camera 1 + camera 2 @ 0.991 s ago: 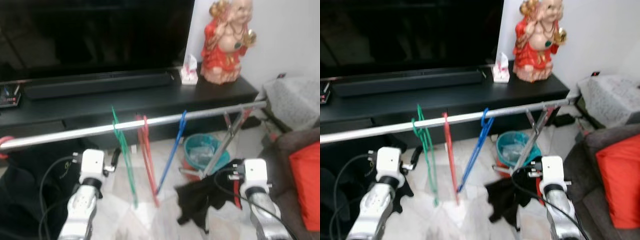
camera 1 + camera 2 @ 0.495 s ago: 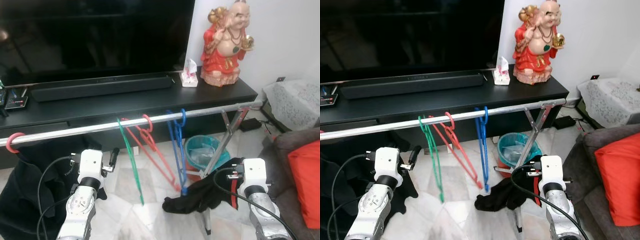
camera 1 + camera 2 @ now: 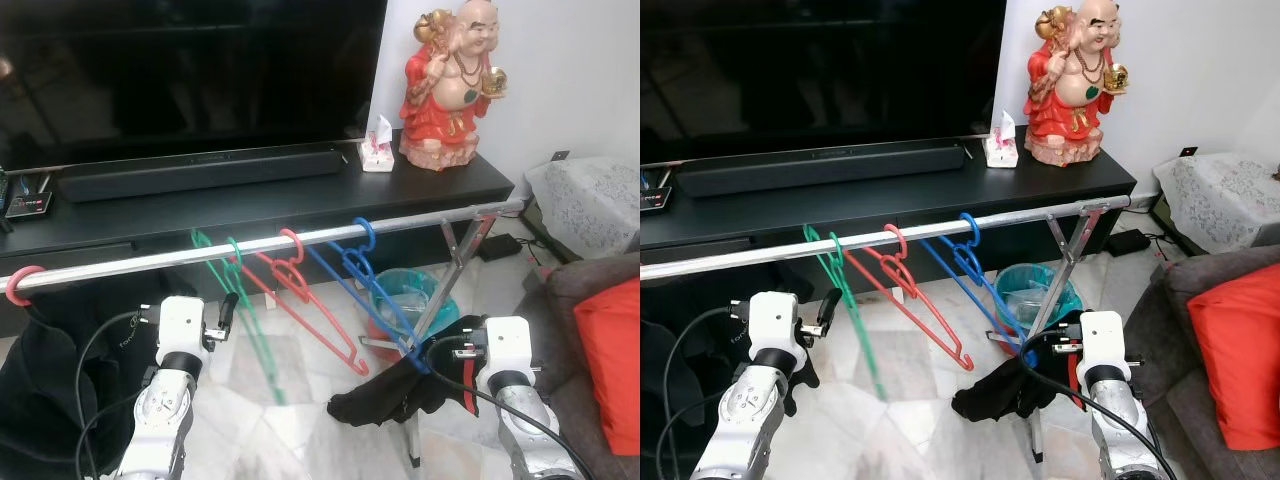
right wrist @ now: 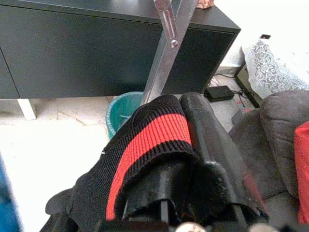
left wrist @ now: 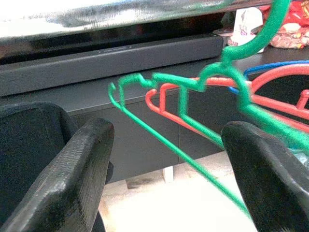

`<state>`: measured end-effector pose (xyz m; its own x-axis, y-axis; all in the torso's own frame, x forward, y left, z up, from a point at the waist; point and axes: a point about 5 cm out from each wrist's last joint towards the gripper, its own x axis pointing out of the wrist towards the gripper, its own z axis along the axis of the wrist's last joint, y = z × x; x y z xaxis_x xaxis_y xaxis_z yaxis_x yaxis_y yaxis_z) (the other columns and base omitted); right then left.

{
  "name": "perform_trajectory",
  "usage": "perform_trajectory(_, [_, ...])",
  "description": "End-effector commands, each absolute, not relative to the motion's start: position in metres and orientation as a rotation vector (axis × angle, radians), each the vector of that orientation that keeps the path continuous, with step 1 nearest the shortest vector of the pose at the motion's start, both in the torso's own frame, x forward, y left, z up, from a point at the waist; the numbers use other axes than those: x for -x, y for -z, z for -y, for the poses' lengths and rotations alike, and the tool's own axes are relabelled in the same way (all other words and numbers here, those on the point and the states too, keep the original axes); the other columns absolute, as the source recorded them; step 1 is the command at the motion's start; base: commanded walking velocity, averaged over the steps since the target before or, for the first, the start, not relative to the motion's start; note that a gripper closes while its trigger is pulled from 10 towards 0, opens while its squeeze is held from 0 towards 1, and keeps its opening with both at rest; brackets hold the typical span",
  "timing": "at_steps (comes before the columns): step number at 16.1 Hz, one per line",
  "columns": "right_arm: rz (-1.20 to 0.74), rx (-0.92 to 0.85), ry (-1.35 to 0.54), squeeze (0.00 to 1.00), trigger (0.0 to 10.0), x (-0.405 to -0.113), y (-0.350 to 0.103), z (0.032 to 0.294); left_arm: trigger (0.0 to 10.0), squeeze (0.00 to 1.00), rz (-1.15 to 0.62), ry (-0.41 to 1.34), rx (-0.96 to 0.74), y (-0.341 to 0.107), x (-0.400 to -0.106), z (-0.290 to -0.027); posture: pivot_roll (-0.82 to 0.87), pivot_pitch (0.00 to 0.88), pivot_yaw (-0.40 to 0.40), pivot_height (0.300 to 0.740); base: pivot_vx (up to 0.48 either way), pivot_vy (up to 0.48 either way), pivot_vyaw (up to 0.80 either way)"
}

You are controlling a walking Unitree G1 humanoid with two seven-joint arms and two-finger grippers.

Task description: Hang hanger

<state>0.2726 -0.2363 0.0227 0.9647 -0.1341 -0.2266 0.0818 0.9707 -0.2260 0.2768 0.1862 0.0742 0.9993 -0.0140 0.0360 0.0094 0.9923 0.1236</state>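
Note:
A silver rail [image 3: 160, 262] runs across in front of the TV stand. On it hang a green hanger [image 3: 243, 305], a red hanger [image 3: 305, 295] and a blue hanger [image 3: 372, 290], all tilted. My left gripper [image 5: 164, 164] is open just below the rail, with the green hanger [image 5: 212, 82] in front of its fingers [image 5: 72, 174] and not touching them. My right gripper [image 4: 186, 159] is shut on a black garment with a red stripe [image 4: 149, 140], which droops toward the floor [image 3: 385, 395] beside the rack's leg.
A red hook carrying dark clothing [image 3: 22, 285] hangs at the rail's left end. Behind stand the black TV stand [image 3: 300, 195], soundbar [image 3: 200, 172] and a red statue [image 3: 452, 85]. A teal bin [image 3: 400, 295] sits under the rail; a sofa with a red cushion [image 3: 610, 370] is at right.
The three hangers have swung on the rail; the red and blue ones now tilt out to the right. The black garment stays in my right gripper. The picture has steadied.

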Motion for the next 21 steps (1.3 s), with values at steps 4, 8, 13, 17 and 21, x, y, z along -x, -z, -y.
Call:
perform_trajectory(4, [-0.215, 0.212, 0.102, 0.00, 10.0, -0.2767, -0.0278, 0.2347, 10.0, 0.00, 0.018, -0.004, -0.148, -0.0728, -0.2752, -0.1860, 0.11, 0.000, -0.051, 0.740, 0.000, 0.000, 0.55])
perform_trajectory(8, [-0.218, 0.211, 0.107, 0.00, 10.0, -0.2764, -0.0277, 0.2355, 10.0, 0.00, 0.016, -0.003, -0.153, -0.0735, -0.2756, -0.1848, 0.11, 0.000, -0.053, 0.740, 0.000, 0.000, 0.00])
perform_trajectory(13, [-0.231, 0.210, 0.107, 0.00, 10.0, -0.2742, -0.0250, 0.2364, 10.0, 0.00, 0.011, -0.009, -0.167, -0.0732, -0.2742, -0.1842, 0.11, 0.000, -0.058, 0.740, 0.000, -0.149, 0.00])
perform_trajectory(17, [-0.231, 0.209, 0.108, 0.00, 10.0, -0.2749, -0.0254, 0.2363, 10.0, 0.00, 0.011, -0.020, -0.165, -0.0736, -0.2746, -0.1858, 0.12, 0.000, -0.059, 0.740, 0.000, -0.430, 0.00])
perform_trajectory(21, [-0.232, 0.208, 0.109, 0.00, 10.0, -0.2750, -0.0254, 0.2366, 10.0, 0.00, 0.006, -0.026, -0.164, -0.0740, -0.2751, -0.1862, 0.11, 0.000, -0.057, 0.740, 0.000, -0.422, 0.00])
